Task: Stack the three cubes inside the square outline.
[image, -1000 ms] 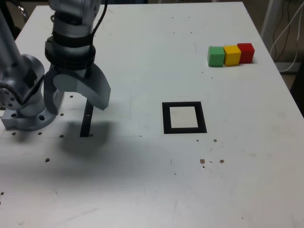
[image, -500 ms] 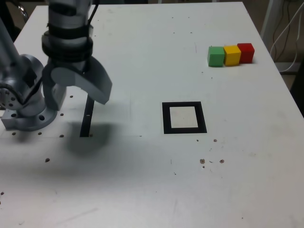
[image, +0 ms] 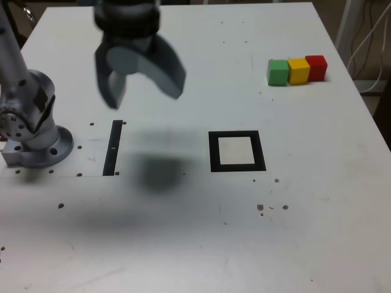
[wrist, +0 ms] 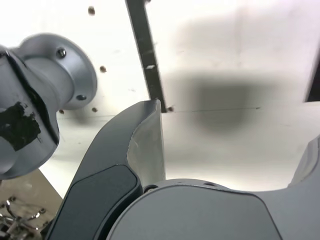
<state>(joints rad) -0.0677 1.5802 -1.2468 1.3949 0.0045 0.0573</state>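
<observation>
Wide-parted jaws [image: 144, 101] hovered above the bench [image: 153, 244], left of the square outline [image: 259, 152] and three cubes [image: 297, 72].

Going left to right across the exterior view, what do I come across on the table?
The arm's base, the narrow black strip, the square outline, the green cube, the yellow cube, the red cube.

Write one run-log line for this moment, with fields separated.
hand: open, empty, above table | cubes: green, yellow, red in row | square outline: no cube inside
</observation>
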